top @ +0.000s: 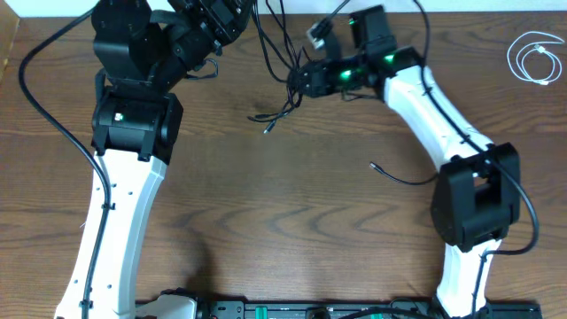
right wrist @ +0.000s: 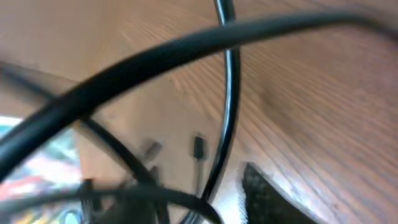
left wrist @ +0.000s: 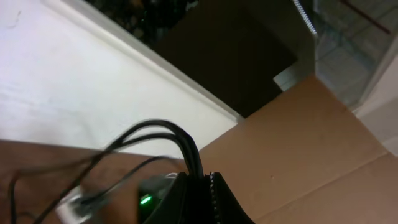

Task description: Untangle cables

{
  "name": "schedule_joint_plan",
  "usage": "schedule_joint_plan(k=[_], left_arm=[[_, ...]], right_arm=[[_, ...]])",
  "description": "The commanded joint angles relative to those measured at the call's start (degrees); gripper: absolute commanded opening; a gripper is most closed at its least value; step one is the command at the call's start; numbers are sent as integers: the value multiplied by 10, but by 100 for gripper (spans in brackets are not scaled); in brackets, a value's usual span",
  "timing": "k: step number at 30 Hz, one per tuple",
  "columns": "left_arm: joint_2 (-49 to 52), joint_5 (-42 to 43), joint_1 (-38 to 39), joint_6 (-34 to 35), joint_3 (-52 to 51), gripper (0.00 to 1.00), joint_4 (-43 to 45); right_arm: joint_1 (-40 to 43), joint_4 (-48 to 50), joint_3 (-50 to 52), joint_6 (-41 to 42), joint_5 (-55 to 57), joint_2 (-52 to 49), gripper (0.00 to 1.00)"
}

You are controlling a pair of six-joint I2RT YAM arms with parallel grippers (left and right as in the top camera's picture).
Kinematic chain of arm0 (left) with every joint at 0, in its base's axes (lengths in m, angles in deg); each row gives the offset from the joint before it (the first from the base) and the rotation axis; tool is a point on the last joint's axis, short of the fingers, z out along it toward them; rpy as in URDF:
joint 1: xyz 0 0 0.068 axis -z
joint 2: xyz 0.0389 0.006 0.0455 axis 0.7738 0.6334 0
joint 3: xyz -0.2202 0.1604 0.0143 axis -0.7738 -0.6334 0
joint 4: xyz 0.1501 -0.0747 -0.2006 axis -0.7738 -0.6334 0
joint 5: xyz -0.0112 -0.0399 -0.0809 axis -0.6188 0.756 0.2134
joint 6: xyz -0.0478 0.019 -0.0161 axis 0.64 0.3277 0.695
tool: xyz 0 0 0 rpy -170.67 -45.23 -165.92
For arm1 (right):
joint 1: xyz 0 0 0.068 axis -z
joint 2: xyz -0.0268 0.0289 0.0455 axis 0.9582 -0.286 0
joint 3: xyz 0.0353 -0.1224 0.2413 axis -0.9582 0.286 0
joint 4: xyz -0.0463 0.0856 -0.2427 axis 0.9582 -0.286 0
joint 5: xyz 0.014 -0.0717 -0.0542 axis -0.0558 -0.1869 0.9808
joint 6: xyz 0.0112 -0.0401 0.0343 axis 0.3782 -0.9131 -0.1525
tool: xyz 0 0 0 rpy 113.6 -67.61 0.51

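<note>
Surface: brown wooden table [top: 292, 230], grain running side to side in the overhead view.
Left gripper [left wrist: 204, 182]: at 11 o'clock on the table, raised. Its black jaws are closed down to a narrow slit, with cord pinched in the slit.
Item held: thin black cables [left wrist: 191, 154], several strands rising from the jaws together and arching away toward 9 o'clock in the left wrist view.
Right gripper [top: 303, 81]: at 12 o'clock, green lights lit, just beside the left one. Black strands cross right at its tip. Its jaws are about a third open and closing, though the wrist view is filled by blurred cord and shows one dark finger [right wrist: 270, 199] only.
Tangle: black cables strung between the two grippers, with small plug ends [top: 266, 126] hanging toward 6 o'clock, near the wood.
Loose strand: thin black cord [top: 394, 176] lying flat at 3 o'clock from the table centre, beside the right arm.
White cable [top: 534, 58]: thin cord, coiled in loose loops, at 2 o'clock, well apart from the tangle.
Background: brown cardboard sheet [left wrist: 311, 143], left wrist view.
</note>
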Motion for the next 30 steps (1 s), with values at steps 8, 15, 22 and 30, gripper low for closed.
schedule_joint_plan(k=[8,15,22,30], left_arm=[[-18,-20,-99,6,3,8,64],[-18,-38,-193,6,3,7,63],[-18,-36,-222,-11,3,7,-26],[-17,-35,-203,-134,3,8,-183]], right_arm=[[24,-120,-6,94,326,-32,25],[55,-195,-3,25,325,-32,27],[62,-225,-4,-94,230,-27,4],[63,-242,-35,-118,157,28,1]])
